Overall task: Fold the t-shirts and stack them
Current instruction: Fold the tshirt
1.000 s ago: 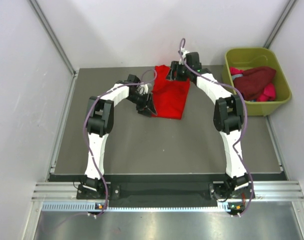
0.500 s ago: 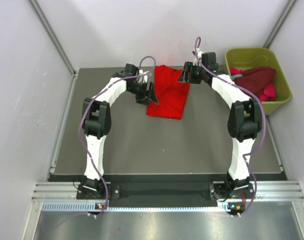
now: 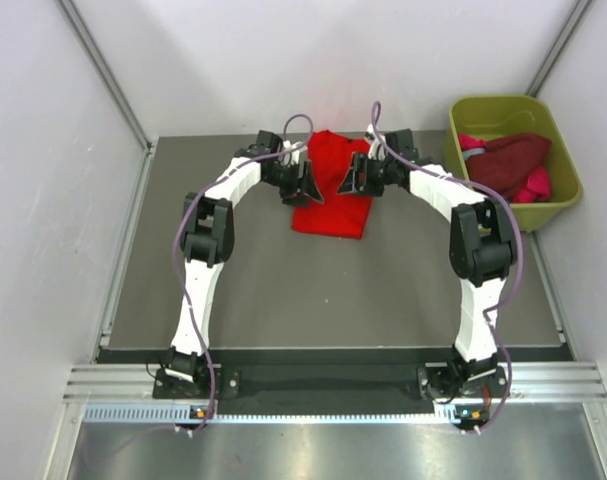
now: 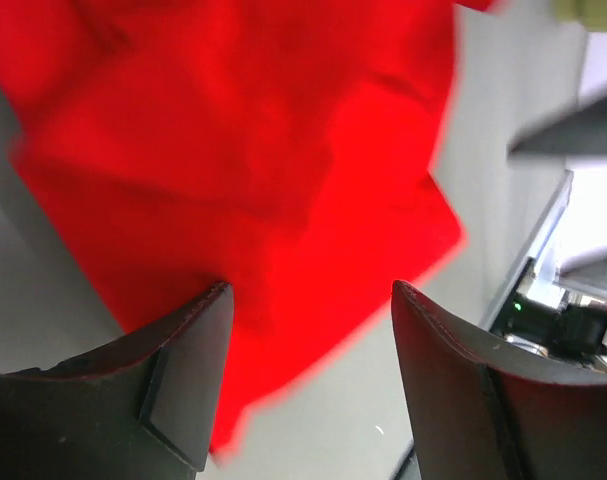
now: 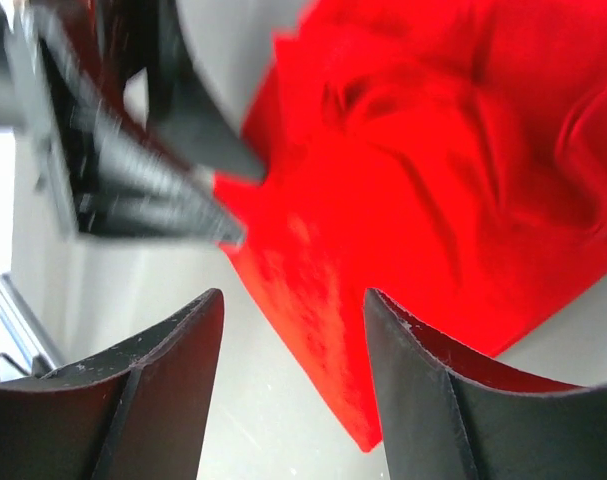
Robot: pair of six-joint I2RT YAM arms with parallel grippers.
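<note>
— Both arms are swinging inward compared with a moment ago. My left pincer point(image 3: 305, 186) and right pincer point(image 3: 354, 180) are hanging over the bright red t-shirt point(image 3: 333, 205), fingers spread, gripping nothing.
— How are you handling the fold?
— I'm aiming to pinch matching side edges low and lift evenly. It's lying at the back of the worktop point(image 3: 233, 280). The near side is offering room, while the tub point(image 3: 503, 110) holding the other t-shirts point(image 3: 508, 165) is crowding my right.
</note>
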